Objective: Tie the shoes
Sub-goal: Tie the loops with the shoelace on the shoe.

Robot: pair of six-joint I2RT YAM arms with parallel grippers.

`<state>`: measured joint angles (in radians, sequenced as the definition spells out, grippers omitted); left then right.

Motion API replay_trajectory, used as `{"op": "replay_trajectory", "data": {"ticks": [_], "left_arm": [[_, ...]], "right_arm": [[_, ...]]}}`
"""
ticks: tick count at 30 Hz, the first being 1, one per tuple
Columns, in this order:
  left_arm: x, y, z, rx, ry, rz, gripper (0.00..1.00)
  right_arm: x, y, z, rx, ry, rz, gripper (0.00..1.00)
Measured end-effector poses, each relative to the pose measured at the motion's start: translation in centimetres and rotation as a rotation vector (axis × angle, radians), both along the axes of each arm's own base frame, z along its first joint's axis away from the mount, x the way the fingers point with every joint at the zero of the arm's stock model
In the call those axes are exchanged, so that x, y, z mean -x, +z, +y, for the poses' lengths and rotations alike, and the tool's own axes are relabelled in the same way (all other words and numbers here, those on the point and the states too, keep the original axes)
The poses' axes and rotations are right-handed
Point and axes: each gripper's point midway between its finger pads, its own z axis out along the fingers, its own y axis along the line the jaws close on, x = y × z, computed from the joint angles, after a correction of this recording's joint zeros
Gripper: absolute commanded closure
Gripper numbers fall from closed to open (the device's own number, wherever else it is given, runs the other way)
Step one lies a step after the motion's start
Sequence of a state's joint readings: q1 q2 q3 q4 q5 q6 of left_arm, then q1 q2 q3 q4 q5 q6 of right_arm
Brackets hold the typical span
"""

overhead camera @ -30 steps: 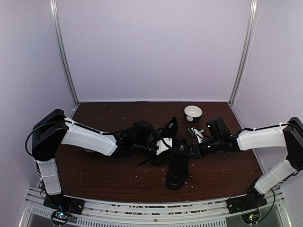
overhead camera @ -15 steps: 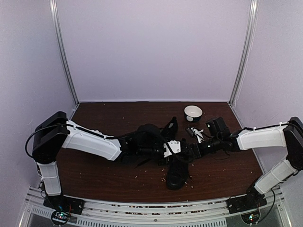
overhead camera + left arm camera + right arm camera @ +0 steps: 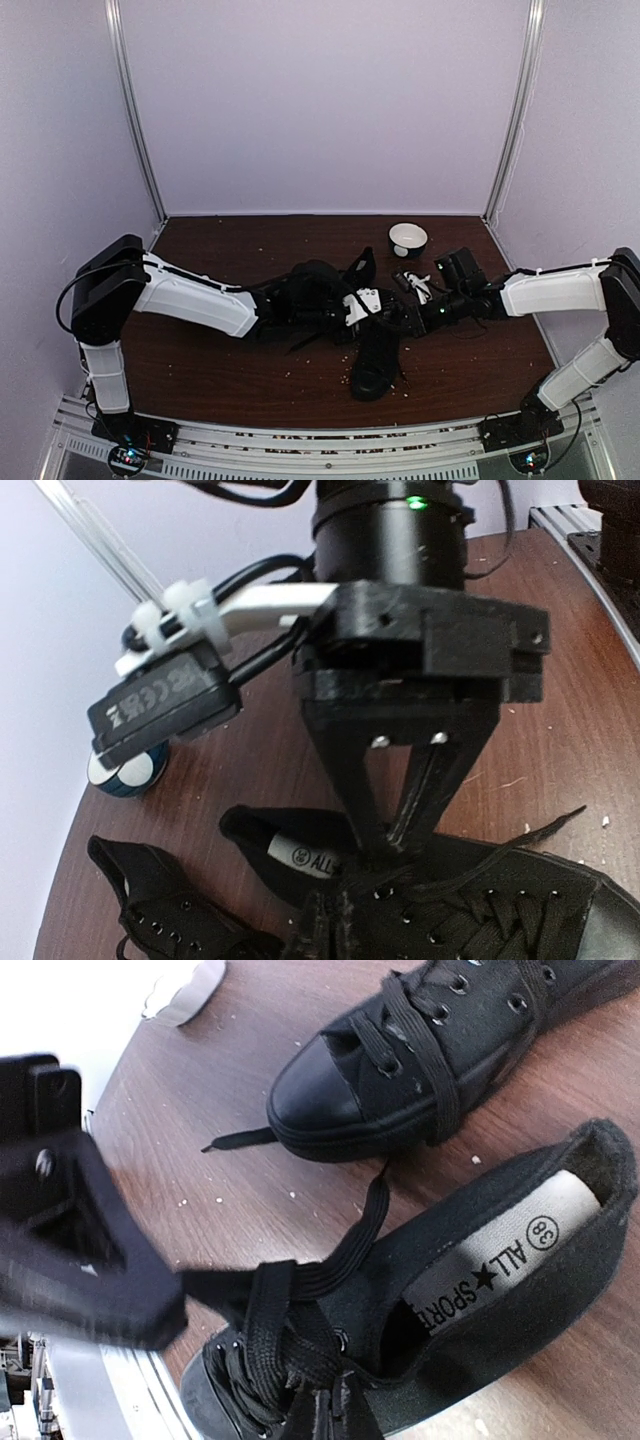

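The left arm (image 3: 190,295) reaches to the middle of the desk (image 3: 230,240). The left jaws are closed, tips down at the throat of the near shoe (image 3: 375,352), though I cannot tell whether they pinch anything. The far shoe (image 3: 358,268) lies just behind it, laces (image 3: 430,1050) threaded but loose. The right arm (image 3: 550,290) stretches in from the right, the right jaws closed on a lace (image 3: 330,1265) of the near shoe. A bowl (image 3: 408,238) sits far right. No finished knot shows on either shoe, but the near shoe's laces are crossed and looped, so the tying is under way.
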<state>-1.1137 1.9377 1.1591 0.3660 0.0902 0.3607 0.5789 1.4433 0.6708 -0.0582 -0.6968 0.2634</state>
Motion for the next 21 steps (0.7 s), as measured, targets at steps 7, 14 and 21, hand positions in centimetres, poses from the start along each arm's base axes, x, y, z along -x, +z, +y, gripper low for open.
{"op": "replay_trajectory", "data": {"ticks": [7, 14, 21], "left_arm": [[-2.1, -0.6, 1.0, 0.008, 0.088, 0.051, 1.00], [-2.2, -2.0, 0.7, -0.015, 0.096, 0.085, 1.00], [-2.3, -2.9, 0.2, -0.036, 0.095, 0.106, 1.00]], "right_arm": [[0.4, 0.1, -0.8, 0.038, -0.015, 0.017, 1.00], [0.9, 0.1, -1.4, 0.070, -0.014, 0.036, 1.00], [0.6, -0.1, -2.3, 0.106, -0.043, 0.051, 0.96]]}}
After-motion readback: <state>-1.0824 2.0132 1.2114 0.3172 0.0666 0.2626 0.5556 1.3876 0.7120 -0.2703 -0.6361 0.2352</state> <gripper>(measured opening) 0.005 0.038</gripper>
